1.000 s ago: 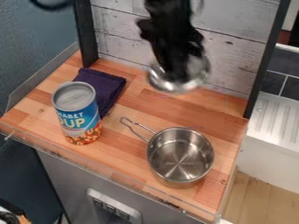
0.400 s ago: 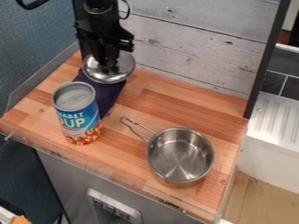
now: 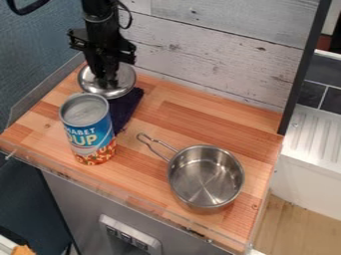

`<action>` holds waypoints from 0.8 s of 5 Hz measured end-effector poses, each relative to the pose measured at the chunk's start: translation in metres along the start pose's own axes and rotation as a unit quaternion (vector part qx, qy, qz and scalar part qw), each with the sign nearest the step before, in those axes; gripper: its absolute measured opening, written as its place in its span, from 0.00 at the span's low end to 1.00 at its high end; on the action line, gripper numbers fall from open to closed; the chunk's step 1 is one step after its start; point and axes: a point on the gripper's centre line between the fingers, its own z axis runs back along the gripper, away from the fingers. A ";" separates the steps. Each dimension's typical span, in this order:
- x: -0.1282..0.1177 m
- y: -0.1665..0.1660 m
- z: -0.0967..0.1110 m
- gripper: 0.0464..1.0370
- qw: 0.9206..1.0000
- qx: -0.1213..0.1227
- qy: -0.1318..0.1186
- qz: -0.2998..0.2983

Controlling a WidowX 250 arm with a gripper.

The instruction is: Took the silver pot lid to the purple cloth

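Camera view: gripper [image 3: 106,80] is at upper left, jaws closed in on the silver lid [image 3: 125,81]. Versus the previous frame, both are a bit further left and slightly lower; a second ago they were over the back middle. Lid now overlaps the far end of the purple cloth [image 3: 124,108]. Can't tell if it touches the cloth or hangs just above. Soup can [image 3: 88,133] and pot [image 3: 207,175] unchanged. Lid centre hidden behind the fingertips, cloth part-covered by lid and can. Arm cut off at top edge.
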 end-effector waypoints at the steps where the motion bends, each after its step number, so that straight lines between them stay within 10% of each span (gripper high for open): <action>1: -0.010 0.007 -0.017 0.23 1.000 0.008 0.027 0.007; 3: -0.013 0.004 -0.036 0.27 0.998 -0.015 0.057 0.015; 4: -0.014 0.002 -0.036 0.56 0.998 -0.024 0.060 0.015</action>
